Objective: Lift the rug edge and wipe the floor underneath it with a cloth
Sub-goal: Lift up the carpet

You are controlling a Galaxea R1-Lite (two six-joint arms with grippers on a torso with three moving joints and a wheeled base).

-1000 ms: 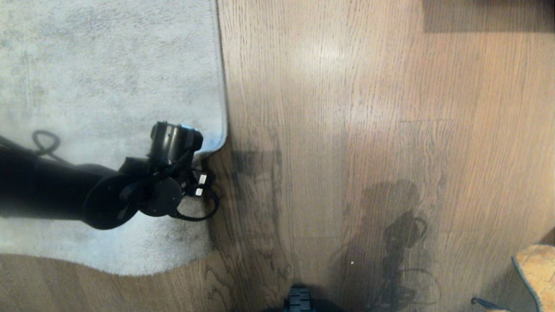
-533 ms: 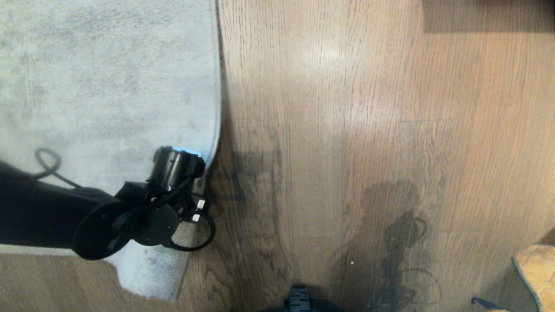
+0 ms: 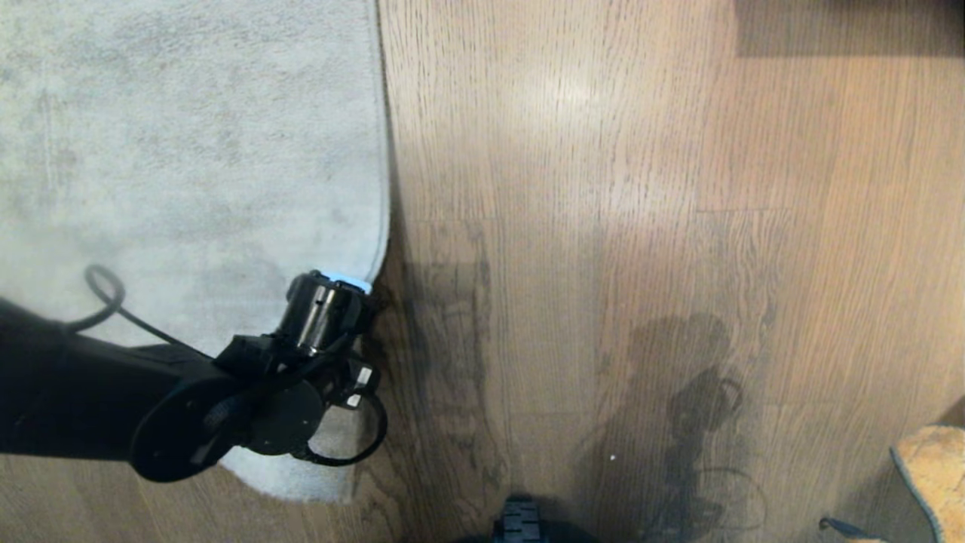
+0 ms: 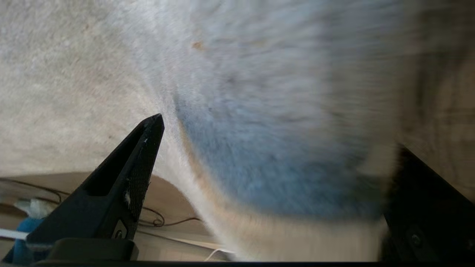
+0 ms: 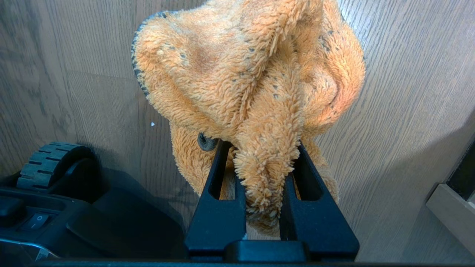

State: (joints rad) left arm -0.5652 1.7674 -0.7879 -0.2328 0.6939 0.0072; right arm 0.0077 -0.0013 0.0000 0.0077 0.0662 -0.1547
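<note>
The rug edge [image 3: 381,151] runs straight up the head view just left of centre, dividing the pale grey rug [image 3: 188,151] on the robot's left from the floor [image 3: 603,226] on its right. Toward the near end this border curves inward and meets a rounded near corner [image 3: 301,486] lying on the wood planks. In the left wrist view the rug edge [image 4: 207,207] bulges in a raised curve between the two black fingers [image 4: 130,174], with bare floor visible beyond it; the pile is blurred here.

The left gripper [image 4: 267,148] sits at the border where the curve begins, its jaws spread wide on either side of the rug fold; contact with the pile cannot be confirmed. The left arm [image 3: 113,400] reaches in across the near part of the rug from the robot's left.

To the right of the border the floor lies open and unobstructed up to the far shadowed strip [image 3: 844,26].

The cloth [image 5: 252,81], orange and fuzzy, hangs bunched above the floor at the robot's near right, well apart from the rug. The right gripper [image 5: 263,193] holds it, jaws pinching a twisted fold of the cloth. A black wheel [image 5: 48,163] of the base lies beside it.
</note>
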